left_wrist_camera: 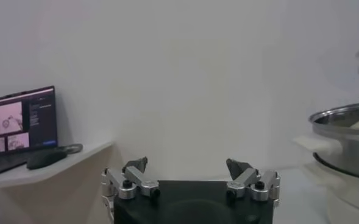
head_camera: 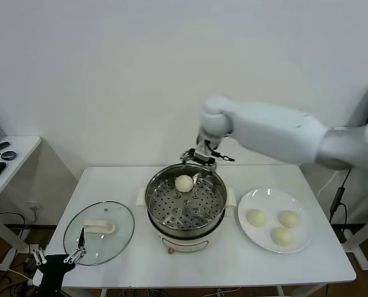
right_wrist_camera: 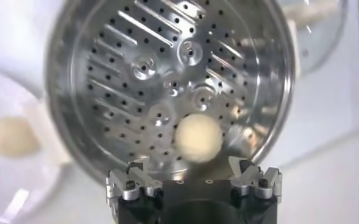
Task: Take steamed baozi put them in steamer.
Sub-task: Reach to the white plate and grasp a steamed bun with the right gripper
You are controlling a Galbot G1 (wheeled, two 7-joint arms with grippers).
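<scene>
The steel steamer (head_camera: 185, 204) stands at the table's middle. One cream-white baozi (head_camera: 184, 183) lies on its perforated tray near the far side. My right gripper (head_camera: 203, 159) hovers open and empty just above the steamer's far rim. In the right wrist view the open gripper (right_wrist_camera: 189, 169) is above that baozi (right_wrist_camera: 197, 137) and apart from it. Three more baozi (head_camera: 256, 217) (head_camera: 289, 218) (head_camera: 282, 236) lie on the white plate (head_camera: 265, 197) to the right of the steamer. My left gripper (head_camera: 59, 252) is parked open and empty at the table's front left corner; it also shows in the left wrist view (left_wrist_camera: 188, 163).
The round glass lid (head_camera: 119, 216) with a white handle (head_camera: 99, 227) lies flat on the table left of the steamer, close to my left gripper. A side desk (head_camera: 7, 154) with a laptop (left_wrist_camera: 19, 119) stands to the far left. A white wall is behind the table.
</scene>
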